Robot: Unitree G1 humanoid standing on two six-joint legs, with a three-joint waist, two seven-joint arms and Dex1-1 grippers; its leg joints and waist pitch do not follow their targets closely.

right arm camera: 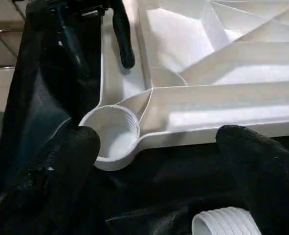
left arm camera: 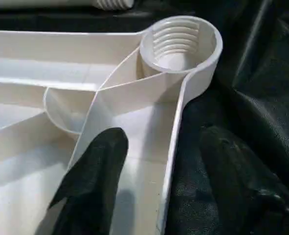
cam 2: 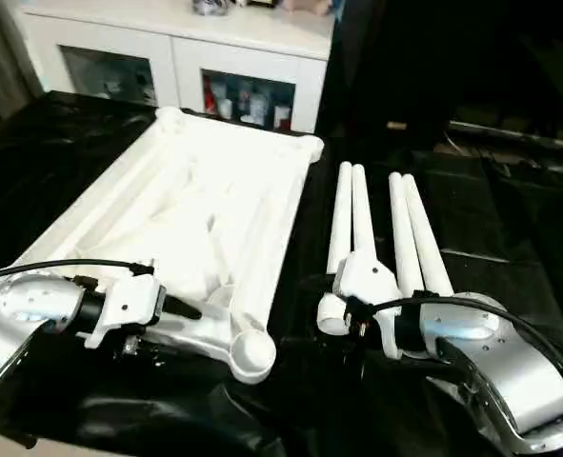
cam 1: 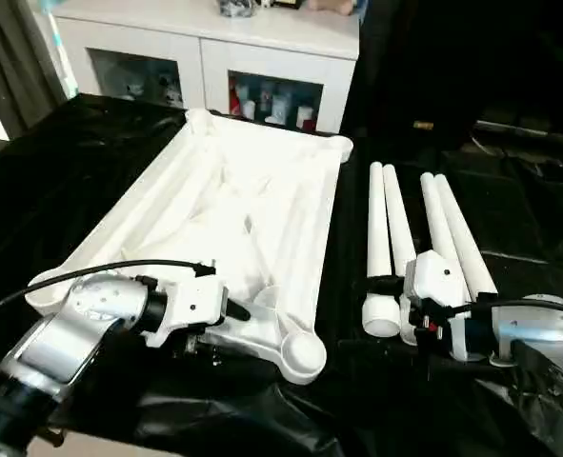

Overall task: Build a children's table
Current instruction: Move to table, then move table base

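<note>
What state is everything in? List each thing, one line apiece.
table top: upside down, ribbed underside up, on the black sheet
near corner socket: empty, no leg in it
legs: four, lying side by side beside the top, unattached
left gripper: open, one finger on each side of the top's rim
right gripper: open, holding nothing
cabinet: doors shut
</note>
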